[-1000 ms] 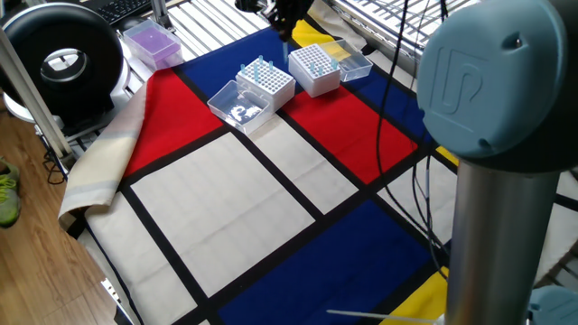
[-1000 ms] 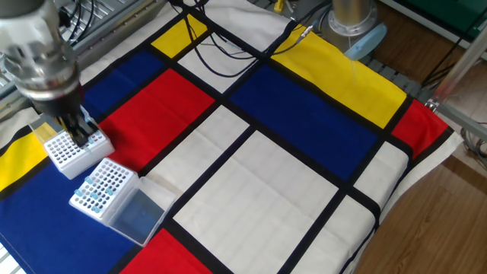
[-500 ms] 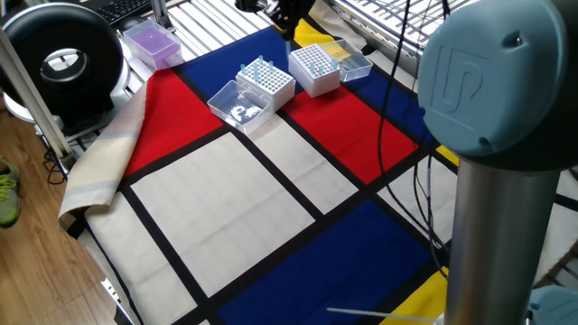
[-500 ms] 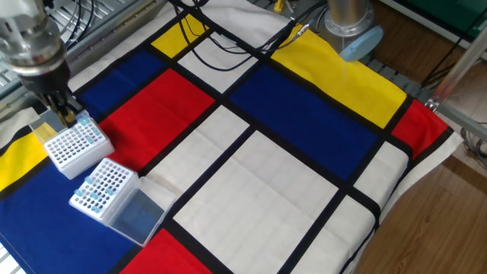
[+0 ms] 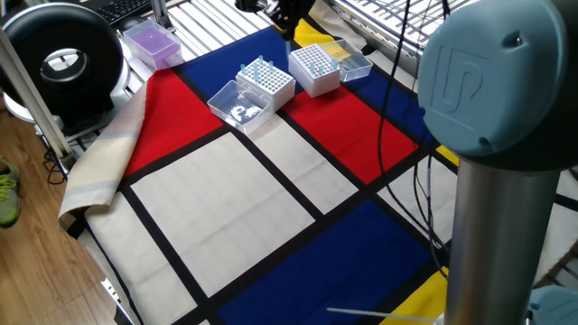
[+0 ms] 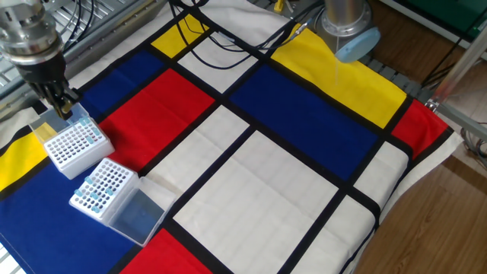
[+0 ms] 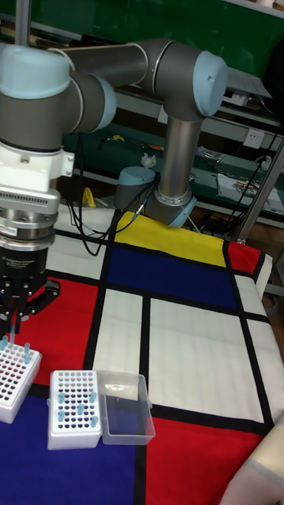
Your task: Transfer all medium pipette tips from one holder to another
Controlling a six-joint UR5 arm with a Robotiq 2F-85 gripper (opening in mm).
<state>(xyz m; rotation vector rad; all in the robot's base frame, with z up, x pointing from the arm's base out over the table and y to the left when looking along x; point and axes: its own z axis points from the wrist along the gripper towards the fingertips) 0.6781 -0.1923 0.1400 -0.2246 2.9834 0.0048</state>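
Observation:
Two white tip holders sit side by side on the blue patch. The nearer-to-arm holder (image 6: 74, 147) (image 7: 16, 379) (image 5: 315, 68) shows a few pale-blue medium pipette tips (image 7: 25, 347) at its far edge. The other holder (image 6: 103, 187) (image 7: 75, 408) (image 5: 265, 83) carries several scattered tips (image 7: 79, 410). My gripper (image 6: 59, 103) (image 7: 16, 314) hangs a short way above the far edge of the first holder, clear of it. Its fingers stand close together. A pale-blue tip is pinched between them.
A clear lid (image 6: 137, 215) (image 7: 126, 408) lies open beside the holder with several tips, and another clear lid (image 5: 352, 61) lies behind the first holder. A purple box (image 5: 151, 42) and a black round device (image 5: 61, 59) stand off the cloth. Cables (image 6: 228, 46) cross the far patches.
The gripper has drifted slightly toward the cloth's far edge. Both holders stayed put.

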